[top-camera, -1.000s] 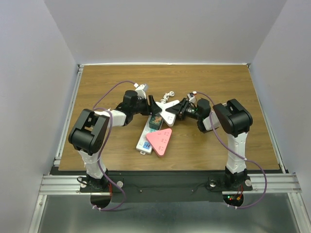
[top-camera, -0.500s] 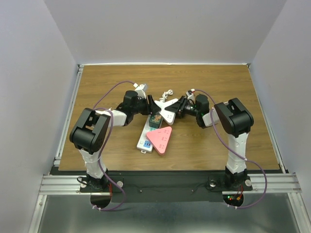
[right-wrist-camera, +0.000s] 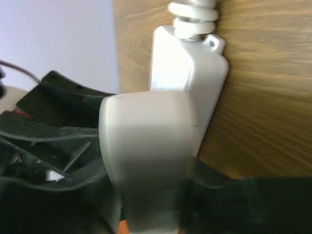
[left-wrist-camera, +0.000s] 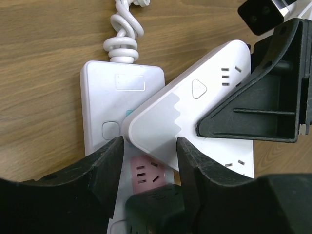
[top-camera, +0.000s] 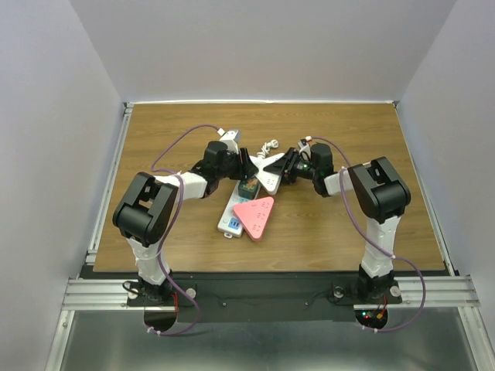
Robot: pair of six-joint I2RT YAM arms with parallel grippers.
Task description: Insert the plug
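A white power strip [top-camera: 234,207] lies slanted mid-table, its cord end far. It also shows in the left wrist view [left-wrist-camera: 109,105], with a free pink socket [left-wrist-camera: 144,173]. A dark green plug [top-camera: 249,188] sits in the strip. My left gripper [top-camera: 243,165] is closing round this dark plug [left-wrist-camera: 156,209], fingers either side. My right gripper [top-camera: 285,167] is shut on a white triangular adapter [top-camera: 269,170] and holds it tilted over the strip's far end. The adapter [left-wrist-camera: 190,109] hangs just beyond the pink socket. In the right wrist view the adapter [right-wrist-camera: 146,156] fills the jaws.
A pink triangular adapter [top-camera: 255,216] sits on the strip's near end. The coiled white cord [left-wrist-camera: 124,34] leads off the far end of the strip. The right gripper's black fingers [left-wrist-camera: 258,102] crowd the left wrist view. Bare wooden table [top-camera: 371,147] lies all around.
Both grippers moved toward the far side and closer together. The strip, with the pink adapter on it, shifted a little away from me. The white adapter moved slightly away from me over the strip.
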